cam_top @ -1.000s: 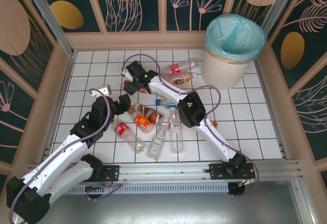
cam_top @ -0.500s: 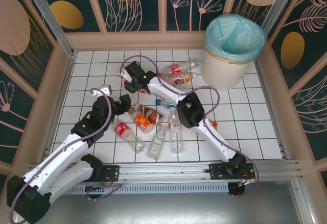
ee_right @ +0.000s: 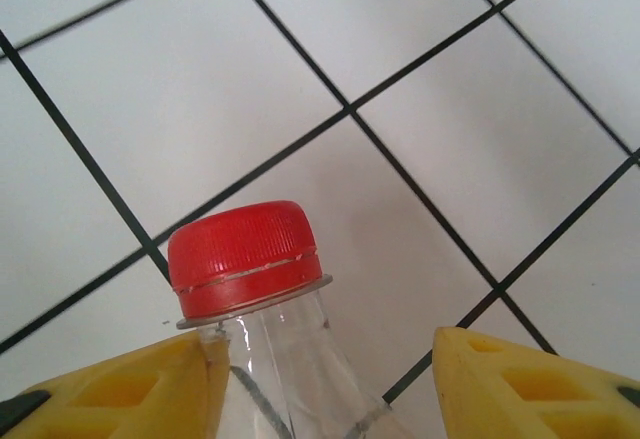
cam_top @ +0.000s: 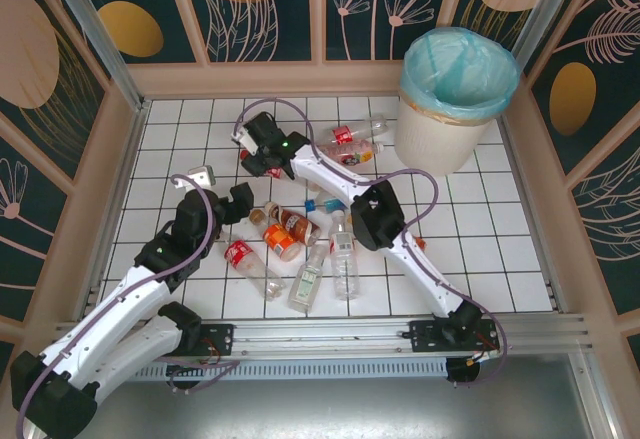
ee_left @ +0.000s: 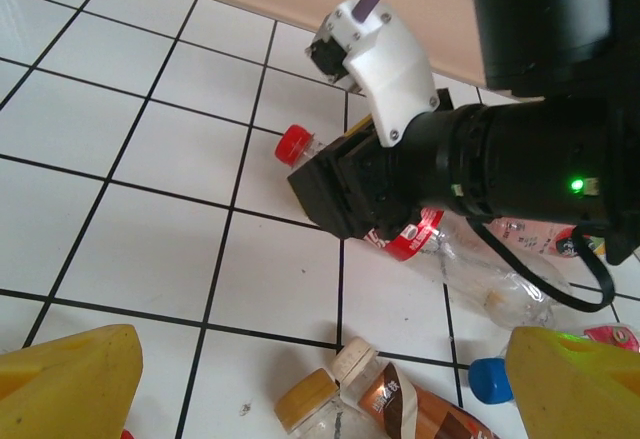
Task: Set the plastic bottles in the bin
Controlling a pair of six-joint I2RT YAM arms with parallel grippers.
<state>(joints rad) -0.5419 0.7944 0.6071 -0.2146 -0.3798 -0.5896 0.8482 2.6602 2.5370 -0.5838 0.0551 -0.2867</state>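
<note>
Several plastic bottles [cam_top: 343, 259] lie on the white tiled floor in the middle. My right gripper [cam_top: 262, 151] reaches to the far left. Its yellow fingers [ee_right: 130, 389] stand on either side of a clear bottle with a red cap [ee_right: 245, 254]. The left finger touches the neck and a gap shows before the right one. That same bottle [ee_left: 420, 234] has a red label and lies under the black gripper body. My left gripper [ee_left: 330, 399] is open, over the caps of a yellow-capped bottle [ee_left: 305, 401] and a brown-labelled one [ee_left: 400, 399]. The bin [cam_top: 432, 139] stands at the far right.
A wooden ledge and patterned walls enclose the floor. Two more bottles [cam_top: 352, 144] lie between the right gripper and the bin. A blue cap [ee_left: 487, 379] sits by my left gripper's right finger. The right arm's elbow [cam_top: 372, 214] hangs over the bottle pile.
The right gripper's jaws have narrowed round the red-capped bottle, and the gripper has shifted slightly towards the far left. The left arm has edged a little left.
</note>
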